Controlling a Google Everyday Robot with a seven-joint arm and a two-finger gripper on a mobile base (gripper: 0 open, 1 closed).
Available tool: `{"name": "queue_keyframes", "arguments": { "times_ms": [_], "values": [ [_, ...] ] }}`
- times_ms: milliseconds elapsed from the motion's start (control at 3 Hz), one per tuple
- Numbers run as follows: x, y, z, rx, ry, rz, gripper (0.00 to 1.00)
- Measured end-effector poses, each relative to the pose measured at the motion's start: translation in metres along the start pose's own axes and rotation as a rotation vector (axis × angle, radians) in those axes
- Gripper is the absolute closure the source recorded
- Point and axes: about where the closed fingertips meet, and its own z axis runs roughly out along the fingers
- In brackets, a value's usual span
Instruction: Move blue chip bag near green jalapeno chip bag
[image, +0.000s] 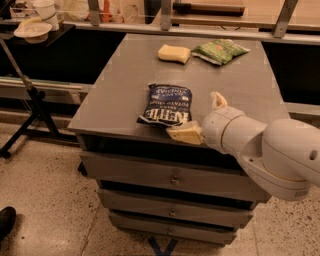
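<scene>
Blue chip bag (167, 104) lies just beside the low, wide-spread gripper (193, 114).

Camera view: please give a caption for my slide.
Open gripper beside the blue chip bag on the table; green jalapeno chip bag farther back.

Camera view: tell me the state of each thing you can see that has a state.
blue chip bag: lying flat near the table's front edge, not gripped
green jalapeno chip bag: lying flat at the far edge
yellow block: lying flat, left of the green bag, apart from it
gripper: open, beside the blue bag's near right corner
drawers: shut
</scene>
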Motion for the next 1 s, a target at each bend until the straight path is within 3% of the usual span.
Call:
{"name": "queue_keyframes", "arguments": {
  "times_ms": [1000],
  "values": [
    [-0.0017,0.0039,-0.0014,-0.016,0.008,0.011,0.97]
  ]
}}
